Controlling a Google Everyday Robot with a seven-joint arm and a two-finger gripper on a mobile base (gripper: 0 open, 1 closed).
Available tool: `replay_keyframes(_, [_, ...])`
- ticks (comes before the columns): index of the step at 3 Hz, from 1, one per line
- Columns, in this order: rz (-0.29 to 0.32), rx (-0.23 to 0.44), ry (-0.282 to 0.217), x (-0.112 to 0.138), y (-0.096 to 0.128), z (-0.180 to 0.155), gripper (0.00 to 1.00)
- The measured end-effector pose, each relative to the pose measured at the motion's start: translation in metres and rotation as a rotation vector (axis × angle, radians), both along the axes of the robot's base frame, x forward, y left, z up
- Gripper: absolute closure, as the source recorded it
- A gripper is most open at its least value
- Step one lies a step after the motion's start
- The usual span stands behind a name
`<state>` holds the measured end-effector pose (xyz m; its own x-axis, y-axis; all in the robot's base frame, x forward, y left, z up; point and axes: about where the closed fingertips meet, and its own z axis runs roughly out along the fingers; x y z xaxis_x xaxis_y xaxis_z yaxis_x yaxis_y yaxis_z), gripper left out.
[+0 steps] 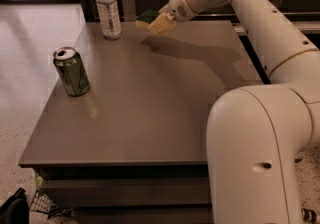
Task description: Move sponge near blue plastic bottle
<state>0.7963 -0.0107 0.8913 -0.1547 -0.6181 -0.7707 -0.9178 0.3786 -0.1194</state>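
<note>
Sponge held in end effector over far table edge, near blue plastic bottle

Above far desk edge, gripper holds green-topped yellow sponge; open gap across to tall clear blue plastic bottle; green metal can well apart, front-left; desk middle open

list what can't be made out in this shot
Camera view: the end effector holds the sponge above the table, at its far edge right of the blue plastic bottle; its contact spots are hidden by the sponge.
Camera view: the bottle's label text is too small.
Camera view: the table's near right corner is hidden by the robot arm.
</note>
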Motion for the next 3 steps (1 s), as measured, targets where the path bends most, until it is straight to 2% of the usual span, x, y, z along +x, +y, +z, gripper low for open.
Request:
replay_keyframes(1, [-0.041,-0.049,-0.012,0.005,0.020,-0.001,1.00])
replay_keyframes(2, [-0.073,-0.105,-0.004,0.005,0.037,-0.015,1.00])
replay_keyframes(3, [-0.071,-0.114,0.008,0.004,0.042,-0.024,0.76])
